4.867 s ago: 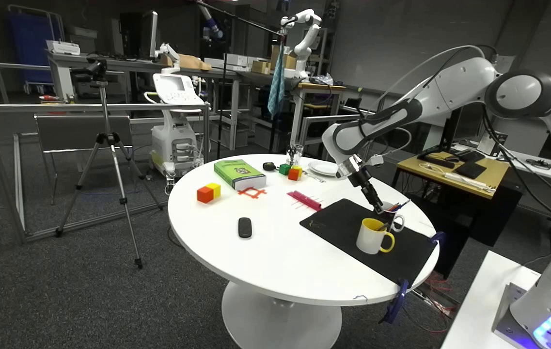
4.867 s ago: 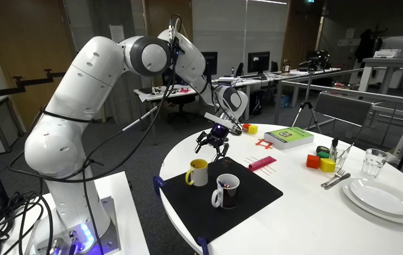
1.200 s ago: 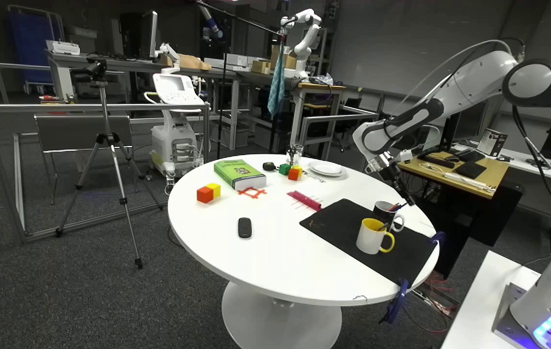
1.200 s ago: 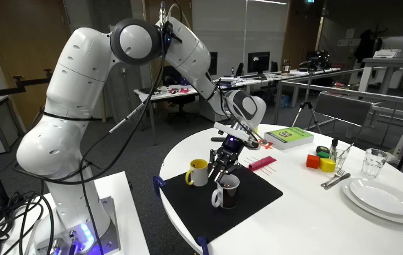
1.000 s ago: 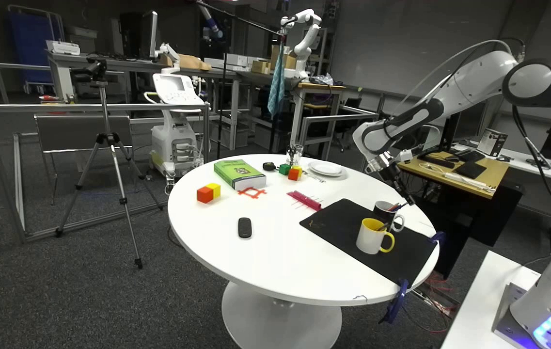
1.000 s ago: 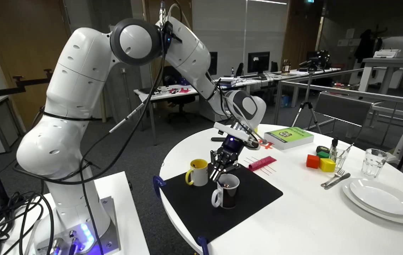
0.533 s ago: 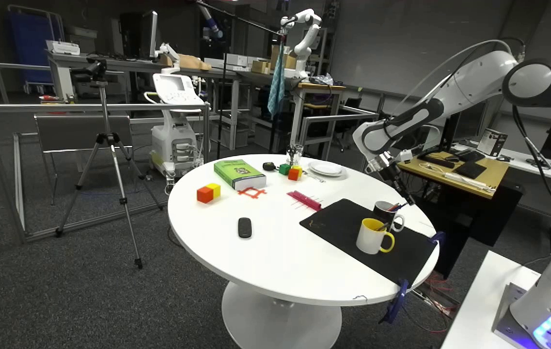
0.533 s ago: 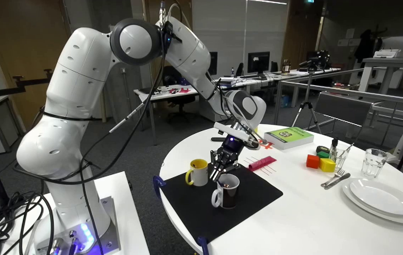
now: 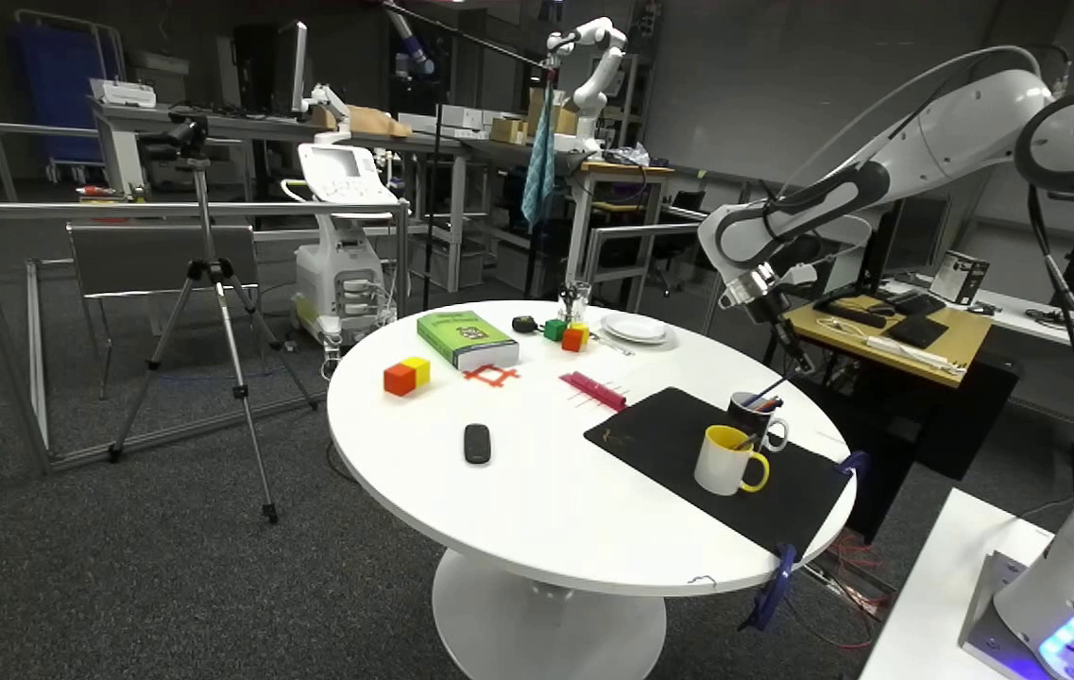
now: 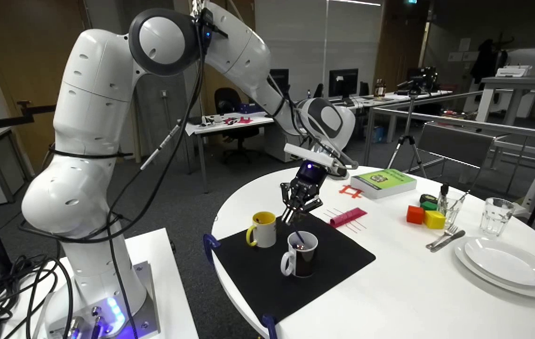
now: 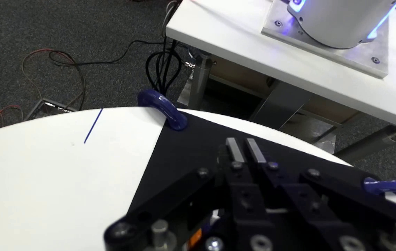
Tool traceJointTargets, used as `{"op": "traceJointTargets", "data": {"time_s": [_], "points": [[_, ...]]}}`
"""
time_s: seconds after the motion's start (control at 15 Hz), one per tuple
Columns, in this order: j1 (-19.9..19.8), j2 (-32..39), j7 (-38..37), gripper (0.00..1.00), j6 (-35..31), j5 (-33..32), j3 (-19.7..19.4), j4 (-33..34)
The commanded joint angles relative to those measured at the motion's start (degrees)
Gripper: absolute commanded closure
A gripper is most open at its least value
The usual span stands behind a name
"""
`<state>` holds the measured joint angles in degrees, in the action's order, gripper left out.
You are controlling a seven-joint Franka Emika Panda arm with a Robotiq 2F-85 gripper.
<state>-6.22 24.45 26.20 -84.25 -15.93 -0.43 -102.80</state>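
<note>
One blue pen slants from the gripper clamped on it into the black mug, in an exterior view. In an exterior view, a yellow-handled mug stands near them. In the wrist view, the fingertips nearly meet.

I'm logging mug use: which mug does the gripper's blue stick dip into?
The dark, white-handled mug: the blue stick slants from the gripper into it, not into the yellow-handled mug.

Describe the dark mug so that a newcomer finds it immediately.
On the round white table, find the black mat. There, the end effector holds a blue stick pointing into the dark mug. Its handle is white; the neighbouring mug has a yellow one.
</note>
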Motion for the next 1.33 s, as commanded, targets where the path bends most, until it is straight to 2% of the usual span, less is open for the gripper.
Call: {"op": "traceJointTargets", "data": {"time_s": [0.0,0.53,1.0,1.27], "points": [[-0.9,-6.5,3.2,0.98,3.6,1.0,0.1,-1.6],[-0.6,-11.9,8.2,0.98,15.5,5.0,0.1,1.2],[2.4,-9.1,6.5,0.98,17.2,10.5,2.5,3.8],[4.9,-5.8,5.6,0.98,18.0,10.8,4.3,5.3]]}}
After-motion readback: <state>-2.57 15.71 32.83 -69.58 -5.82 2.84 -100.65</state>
